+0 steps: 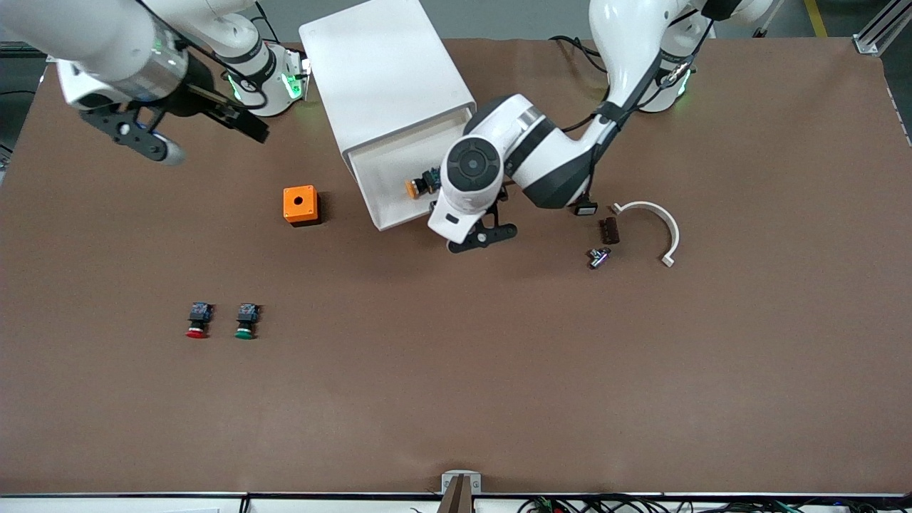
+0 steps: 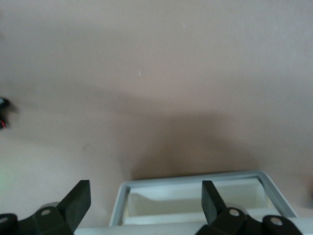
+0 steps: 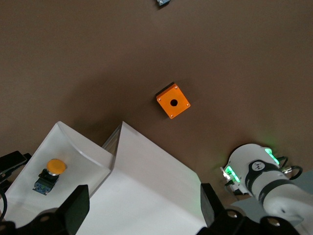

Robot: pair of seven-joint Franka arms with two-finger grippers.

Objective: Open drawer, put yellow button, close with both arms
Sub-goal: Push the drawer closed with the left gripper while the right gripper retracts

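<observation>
Yellow button (image 1: 419,185) sits in the open drawer (image 1: 399,187), both hands released (left hand (image 1: 483,231) at its front, right hand (image 1: 171,135) waiting), so I'd worry an uneven push jams it.

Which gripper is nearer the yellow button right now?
Left. The left gripper hangs open beside the open drawer holding the yellow button; the right gripper hangs open toward the right arm's end.

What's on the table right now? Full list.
cabinet: 1, white, between the arm bases
drawer: 1, white, pulled open
yellow button: 1, inside the drawer
orange box: 1, beside the drawer, toward the right arm's end
red button: 1, nearer the camera
green button: 1, beside the red one
curved bracket: 1, white, toward the left arm's end
small dark parts: three, beside the bracket
left gripper: open, at the drawer's front
right gripper: open, waits above the table
</observation>
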